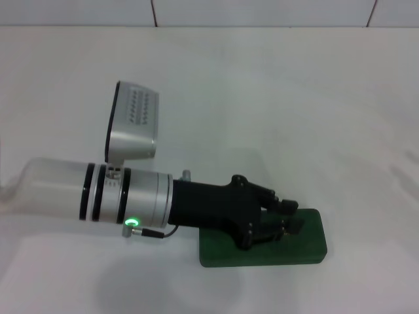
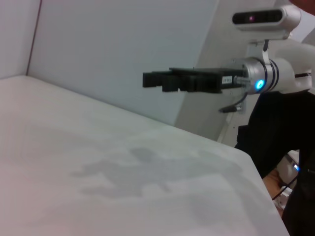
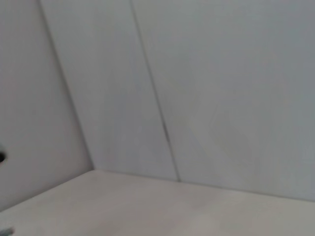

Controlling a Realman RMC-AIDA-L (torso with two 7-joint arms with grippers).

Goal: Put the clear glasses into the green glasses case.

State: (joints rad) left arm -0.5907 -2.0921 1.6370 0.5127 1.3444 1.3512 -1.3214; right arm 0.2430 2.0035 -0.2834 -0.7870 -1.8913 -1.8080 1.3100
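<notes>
Green glasses case [image 1: 262, 252], dark, rounded and closed, lies under the left gripper [image 1: 288, 219]; finger state unclear.

Dark green case [image 1: 262, 252], plain, on a white table [image 1: 275, 104]. Black left gripper [image 1: 288, 219] on a silver-and-white arm [image 1: 98, 190] with black rings and a green light. Silver wrist camera [image 1: 134, 124], dotted dark face. Wall [image 3: 221, 88] pale grey-white, thin dark seams.
</notes>
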